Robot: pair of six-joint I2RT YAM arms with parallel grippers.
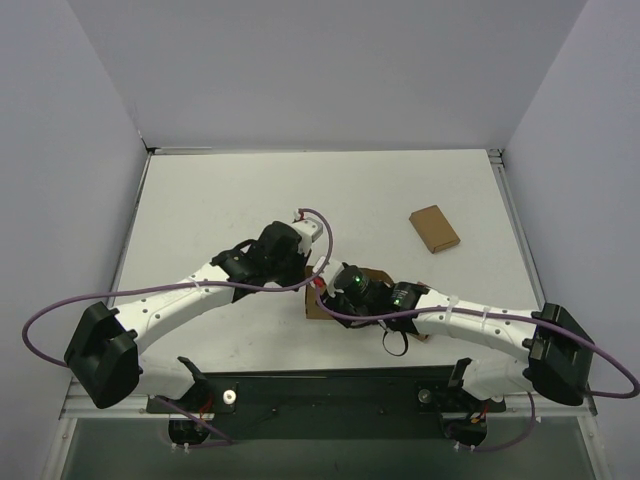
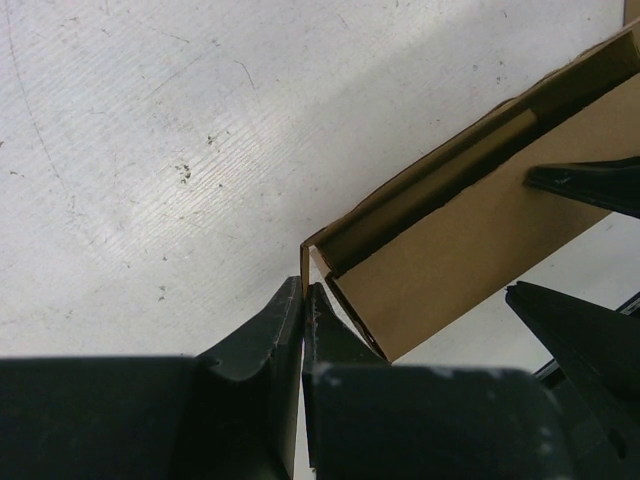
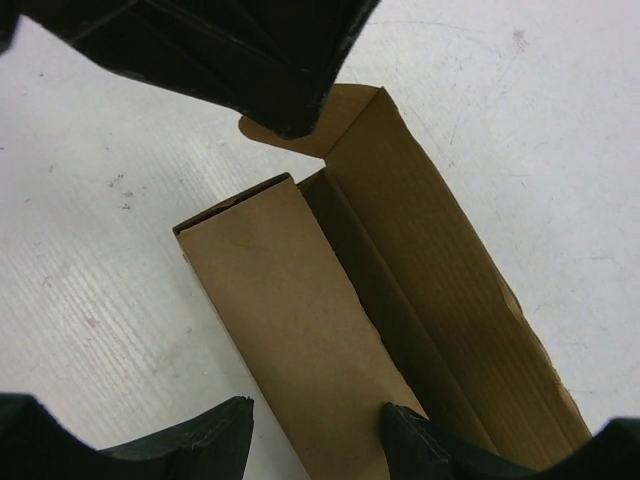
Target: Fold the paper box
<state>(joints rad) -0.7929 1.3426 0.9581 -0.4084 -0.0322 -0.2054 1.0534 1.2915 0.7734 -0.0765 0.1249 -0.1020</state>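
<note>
Your left claw is clenched on a thin end flap at the corner of the paper box, its fingers pressed together with only the cardboard edge between them. The box is held up over the tabletop a little toward 6 o'clock of its middle, between the two wrists and mostly hidden under them in the overhead view. It is partly formed: a long trough with one side panel folded over and a rounded flap at the far end.

Your right claw stands released, one finger on either side of the folded-over panel, gripping nothing as far as I can tell.

Expect the box to be very light and thin. It should be stiff along the creases but quick to buckle across a flat face, and it will likely slide on the smooth tabletop if you push it with nothing holding it. Hold it by edges and flaps near a crease, not mid-panel, and pinch gently.

A smaller closed brown box sits well apart at about 2 o'clock from the work.
</note>
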